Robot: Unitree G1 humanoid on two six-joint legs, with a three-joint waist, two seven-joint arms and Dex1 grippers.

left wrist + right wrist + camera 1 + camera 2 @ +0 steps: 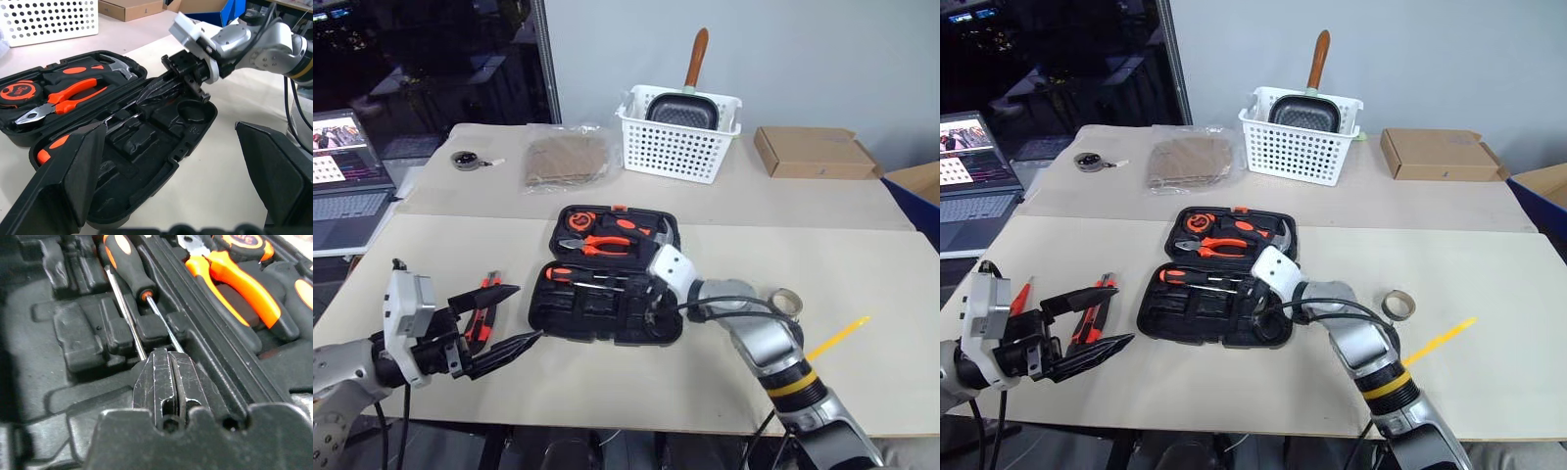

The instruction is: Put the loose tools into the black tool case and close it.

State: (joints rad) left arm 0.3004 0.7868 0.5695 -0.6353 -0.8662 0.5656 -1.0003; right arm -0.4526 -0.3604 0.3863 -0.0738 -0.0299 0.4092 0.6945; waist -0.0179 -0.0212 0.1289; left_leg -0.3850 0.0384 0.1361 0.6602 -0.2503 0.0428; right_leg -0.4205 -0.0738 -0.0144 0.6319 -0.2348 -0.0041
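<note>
Centrally, case (607,313) lies open on desk (862,294); right hand (168,377), fingers closed and empty, over screwdriver (128,264) shafts inside; left hand (504,318) spread open beside knife (480,318).

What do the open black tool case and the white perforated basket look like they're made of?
Black tool case: apparently moulded matte plastic, judging by its shaped tool recesses and dull sheen. White perforated basket: likely glossy plastic, with a uniform grid of holes and a rolled rim.

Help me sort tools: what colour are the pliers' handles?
Orange, on the pliers in the case's lid half; clearest in the left wrist view.
</note>
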